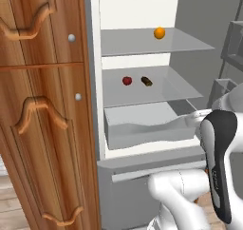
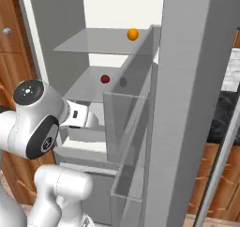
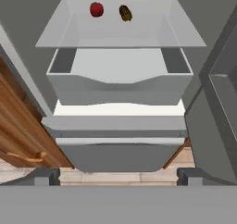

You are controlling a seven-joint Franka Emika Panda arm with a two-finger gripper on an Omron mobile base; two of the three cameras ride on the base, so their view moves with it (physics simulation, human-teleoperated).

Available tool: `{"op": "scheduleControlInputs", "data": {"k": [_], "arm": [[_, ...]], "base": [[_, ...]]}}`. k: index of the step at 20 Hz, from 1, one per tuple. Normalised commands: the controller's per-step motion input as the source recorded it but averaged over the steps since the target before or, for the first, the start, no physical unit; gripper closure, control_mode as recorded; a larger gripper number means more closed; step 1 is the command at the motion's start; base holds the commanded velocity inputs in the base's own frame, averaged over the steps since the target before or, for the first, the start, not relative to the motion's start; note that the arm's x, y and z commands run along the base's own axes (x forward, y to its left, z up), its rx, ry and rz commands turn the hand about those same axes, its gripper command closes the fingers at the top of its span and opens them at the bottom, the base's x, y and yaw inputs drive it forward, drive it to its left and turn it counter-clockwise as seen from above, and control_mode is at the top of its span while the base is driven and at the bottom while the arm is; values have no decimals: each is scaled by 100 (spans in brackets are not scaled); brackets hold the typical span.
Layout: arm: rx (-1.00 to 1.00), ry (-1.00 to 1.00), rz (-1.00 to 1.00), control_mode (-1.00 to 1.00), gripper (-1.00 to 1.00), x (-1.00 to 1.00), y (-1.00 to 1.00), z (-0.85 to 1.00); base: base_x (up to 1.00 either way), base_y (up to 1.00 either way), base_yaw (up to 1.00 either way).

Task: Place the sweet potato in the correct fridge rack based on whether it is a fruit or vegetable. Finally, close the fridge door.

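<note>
Hand view: wide-open gripper, empty; sweet potato beside red ball

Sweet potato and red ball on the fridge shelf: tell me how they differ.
The sweet potato is oblong and dark brown with an orange tinge, while the red ball is round and plain red. In the left base view the sweet potato lies to the right of the red ball, with a gap between them. They are about the same size, and both rest on the same glass shelf, above the drawer, one level below the orange ball.
</note>
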Motion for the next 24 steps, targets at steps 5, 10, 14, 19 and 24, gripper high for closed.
{"op": "scheduleControlInputs", "data": {"k": [5,10,14,19,24], "arm": [[0,0,0,100,-100,0,0,0],[0,0,0,100,-100,0,0,0],[0,0,0,100,-100,0,0,0],[0,0,0,100,-100,0,0,0],[0,0,0,100,-100,0,0,0]], "base": [[-71,0,0],[-63,0,0],[-50,0,0],[-49,0,0],[-51,0,0]]}}
